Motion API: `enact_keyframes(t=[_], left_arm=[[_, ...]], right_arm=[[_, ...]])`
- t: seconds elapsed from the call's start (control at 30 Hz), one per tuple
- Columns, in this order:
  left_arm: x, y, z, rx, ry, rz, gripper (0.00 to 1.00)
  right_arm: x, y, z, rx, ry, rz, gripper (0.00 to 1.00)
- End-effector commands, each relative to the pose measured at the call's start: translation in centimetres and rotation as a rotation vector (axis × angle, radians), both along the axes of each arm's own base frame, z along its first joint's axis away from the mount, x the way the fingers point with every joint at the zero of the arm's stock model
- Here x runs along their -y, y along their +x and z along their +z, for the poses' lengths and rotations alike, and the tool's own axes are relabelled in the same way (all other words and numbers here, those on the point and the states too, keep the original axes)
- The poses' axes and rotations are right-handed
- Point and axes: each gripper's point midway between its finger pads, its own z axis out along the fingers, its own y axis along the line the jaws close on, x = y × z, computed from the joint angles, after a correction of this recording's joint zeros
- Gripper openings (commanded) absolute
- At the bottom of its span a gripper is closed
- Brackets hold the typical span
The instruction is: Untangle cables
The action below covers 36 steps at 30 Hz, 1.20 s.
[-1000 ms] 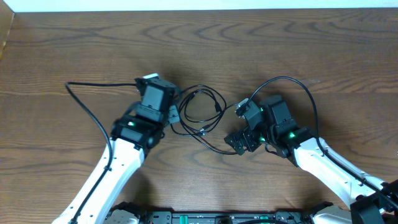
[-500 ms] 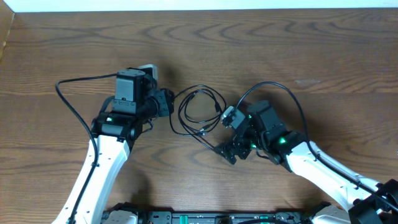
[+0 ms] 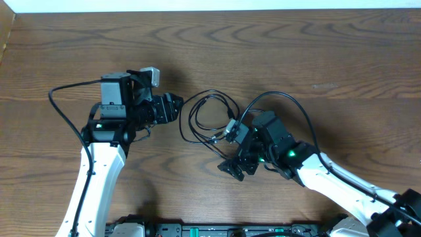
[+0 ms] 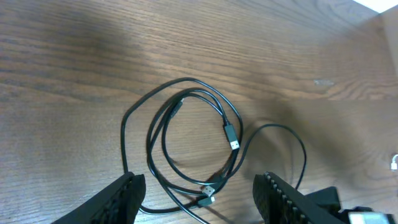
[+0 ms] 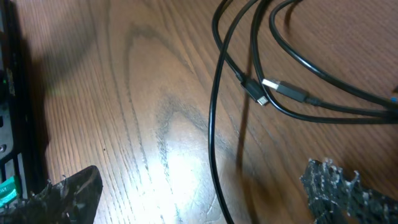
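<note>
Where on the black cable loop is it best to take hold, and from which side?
Likely the outer strand of the black cable on the side nearest the left gripper, where it lies alone, apart from the inner loops. Come straight down from above; the cord lies flat on the table.

Black cables (image 5: 214, 112) with plug (image 5: 273, 86) on table (image 5: 124, 124)

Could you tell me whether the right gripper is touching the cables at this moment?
Apart. The right wrist view shows bare wood between each finger of the open right gripper and the cables, with one strand running through the gap untouched.
</note>
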Motion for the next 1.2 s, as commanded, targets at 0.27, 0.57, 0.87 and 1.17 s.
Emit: enact_keyframes(t=[0.27,0.57,0.87,1.17], left_arm=[[0.4,-1.1,0.5,0.001,-0.018,-0.073,0.62],[0.4,-1.2,0.4,-0.005,-0.017,-0.075,0.63],[0.4,-1.3,0.4,-0.009,-0.017,-0.075,0.63],[0.4,-1.5,0.2,-0.018,-0.013,-0.079,0.63]], right_arm=[[-2.0,-1.4,-2.9,-0.048,0.050,0.166,0.99],[-1.9,-1.6,-4.8,-0.058,0.012,0.204,0.99],[-2.3,-1.4,-5.6,-0.087,0.013,0.212,0.86],[-2.9,-0.5,-4.9,-0.121,0.028,0.151,0.01]])
